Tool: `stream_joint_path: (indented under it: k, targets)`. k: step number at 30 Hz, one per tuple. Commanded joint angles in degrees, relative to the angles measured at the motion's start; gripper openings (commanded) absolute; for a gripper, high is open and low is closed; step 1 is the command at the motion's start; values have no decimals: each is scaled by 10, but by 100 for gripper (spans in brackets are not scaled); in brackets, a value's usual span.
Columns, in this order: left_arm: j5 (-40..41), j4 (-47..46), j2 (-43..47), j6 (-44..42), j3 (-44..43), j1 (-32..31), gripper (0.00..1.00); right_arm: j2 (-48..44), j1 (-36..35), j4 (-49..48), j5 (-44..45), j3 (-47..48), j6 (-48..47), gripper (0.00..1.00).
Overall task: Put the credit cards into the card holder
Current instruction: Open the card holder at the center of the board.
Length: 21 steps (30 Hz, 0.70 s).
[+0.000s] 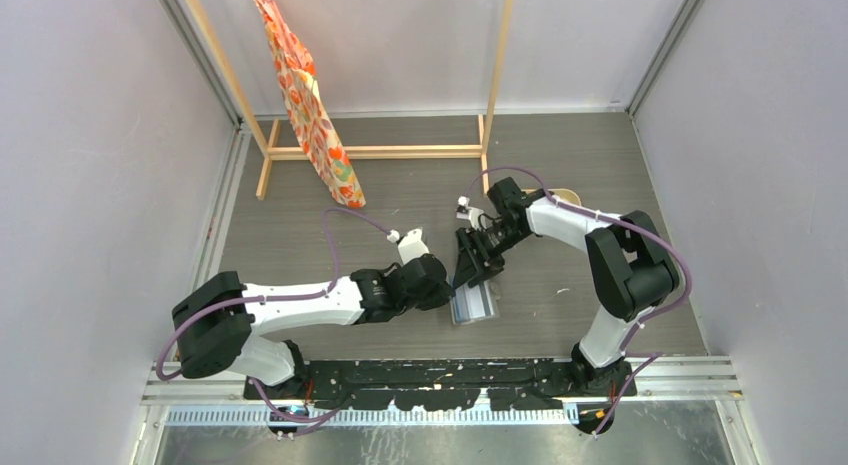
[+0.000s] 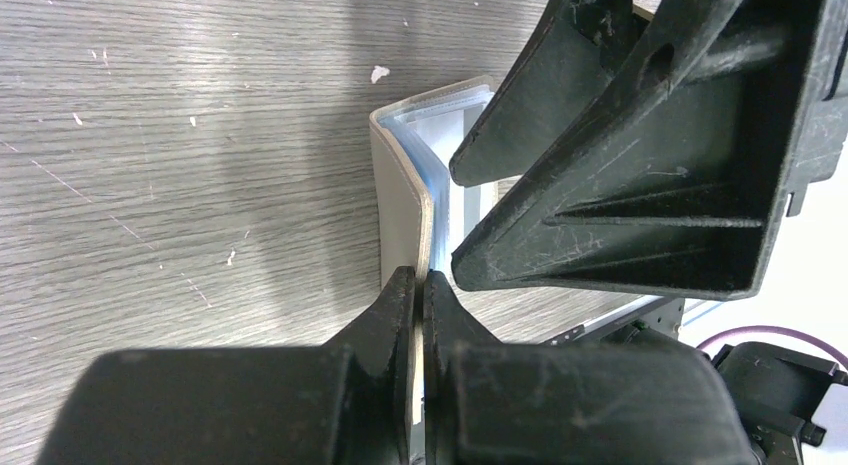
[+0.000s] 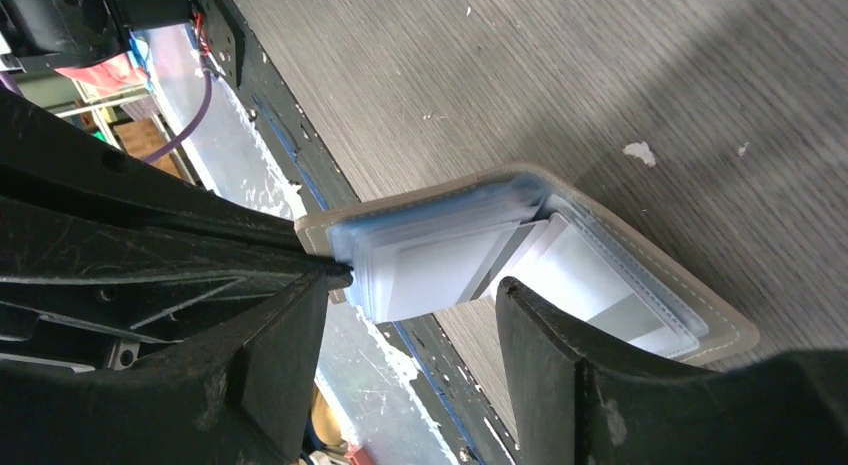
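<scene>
The grey card holder [image 1: 473, 307] lies open near the table's front edge, with pale blue sleeves [image 3: 440, 255] fanned up. My left gripper [image 1: 448, 287] is shut on the edge of its raised cover [image 2: 400, 195], fingertips pinched together [image 2: 421, 280]. My right gripper [image 1: 478, 273] hovers just over the sleeves, open [image 3: 418, 283], with nothing between its fingers [image 2: 640, 165]. The credit cards show only as pale rectangles with a grey stripe [image 3: 600, 295] tucked in the sleeves.
A wooden rack [image 1: 480, 150] with an orange patterned bag [image 1: 310, 105] stands at the back. A beige tray [image 1: 568, 195] peeks out behind the right arm. The black base rail [image 1: 450, 370] runs close below the holder. Walls close both sides.
</scene>
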State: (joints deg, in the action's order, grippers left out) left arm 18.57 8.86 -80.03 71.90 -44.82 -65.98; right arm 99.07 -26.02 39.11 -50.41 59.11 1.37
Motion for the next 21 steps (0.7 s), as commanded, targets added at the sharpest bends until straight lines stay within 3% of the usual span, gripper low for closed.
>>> stream_joint_path:
  k: [1,21]
  targets:
    - [-3,-48,-1,9,1,1,0,10,1,-14,-11,23,19,67]
    - [-8,-64,5,15,11,1,0,17,-28,-13,75,28,8,67]
